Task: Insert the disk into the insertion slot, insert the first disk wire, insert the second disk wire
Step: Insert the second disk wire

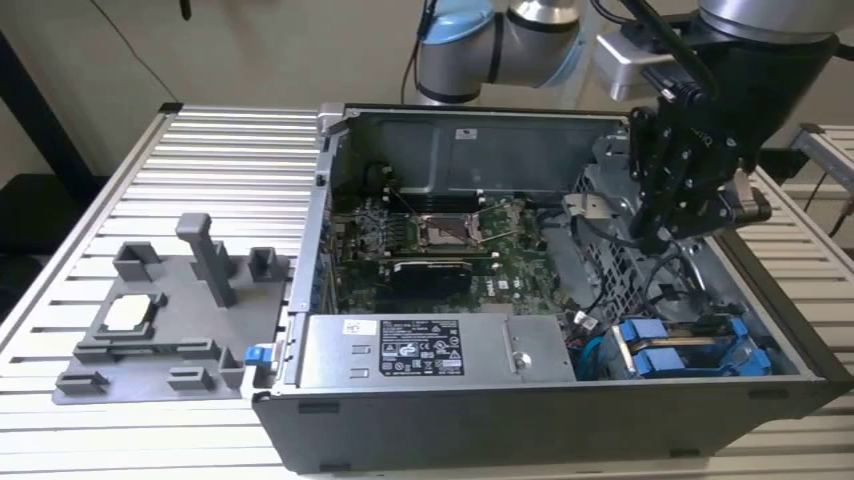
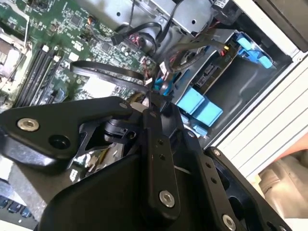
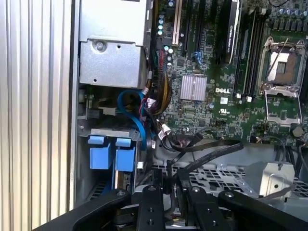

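Exterior view: open computer case (image 1: pixel 534 410) lay on its side on the slatted metal worktop (image 1: pixel 200 160). A grey moulded fixture (image 1: pixel 160 330) sat on the worktop off the case's side, toward the exterior view's left.

Inside the case the motherboard (image 1: pixel 427 245) was exposed, with the power supply (image 1: pixel 427 350) along the near wall.

The disk (image 1: pixel 694 352) sat in its blue carrier in the drive bay at the case's near corner, on the exterior view's right. Two blue end tabs (image 3: pixel 101 151) showed side by side there in the first wrist view. I could not tell which of the two belonged to the disk.

The arm reached down into the case from the far side. The gripper (image 1: pixel 663 238) hung over the perforated metal drive cage (image 3: pixel 216 175), up from the bay and clear of the disk.

In both wrist views the fingers (image 3: pixel 159 175) were drawn narrow, nearly together. The gripper (image 2: pixel 151 98) had its tips right at a cluster of loose cables. I could not tell whether anything was pinched between them.

Flat black cables (image 3: pixel 207 149) looped across the gap between cage and motherboard. A blue cable (image 3: pixel 137 120) curved down from beside the power supply toward the blue tabs. Small connectors (image 3: pixel 163 129) with red and white leads lay loose between the blue cable and the black loops.
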### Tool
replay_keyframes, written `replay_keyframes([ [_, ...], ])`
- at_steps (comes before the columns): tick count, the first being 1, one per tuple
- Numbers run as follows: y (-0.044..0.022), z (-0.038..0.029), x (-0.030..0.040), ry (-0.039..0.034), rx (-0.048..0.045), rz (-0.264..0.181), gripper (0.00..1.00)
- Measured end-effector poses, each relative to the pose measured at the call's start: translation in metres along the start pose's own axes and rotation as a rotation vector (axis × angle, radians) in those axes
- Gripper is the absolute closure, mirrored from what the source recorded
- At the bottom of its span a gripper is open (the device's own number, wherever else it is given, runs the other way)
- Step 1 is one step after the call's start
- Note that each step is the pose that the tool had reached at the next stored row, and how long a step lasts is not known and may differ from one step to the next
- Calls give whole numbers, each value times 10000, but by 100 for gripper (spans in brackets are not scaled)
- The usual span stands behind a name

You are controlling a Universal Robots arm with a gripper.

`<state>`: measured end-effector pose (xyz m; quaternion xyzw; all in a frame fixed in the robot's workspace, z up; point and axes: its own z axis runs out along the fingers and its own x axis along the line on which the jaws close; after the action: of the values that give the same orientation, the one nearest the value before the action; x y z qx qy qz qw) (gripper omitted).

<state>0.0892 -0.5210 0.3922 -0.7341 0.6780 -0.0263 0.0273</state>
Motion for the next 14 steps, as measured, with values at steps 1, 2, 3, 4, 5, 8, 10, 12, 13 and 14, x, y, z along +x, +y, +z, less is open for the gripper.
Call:
replay_keyframes([
  [1,8,7,-6,54,18,-5,74],
  [2,15,14,-11,99,41,-8,74],
  [3,23,23,-16,132,75,-10,74],
  [4,30,28,-20,146,122,-10,74],
  [5,34,32,-23,152,183,-10,74],
  [8,41,42,-27,168,320,-10,74],
  [10,40,43,-27,187,335,-14,74],
  [12,41,43,-27,211,336,-15,82],
  [13,41,44,-27,220,336,-16,82],
  [14,41,44,-27,225,336,-16,82],
])
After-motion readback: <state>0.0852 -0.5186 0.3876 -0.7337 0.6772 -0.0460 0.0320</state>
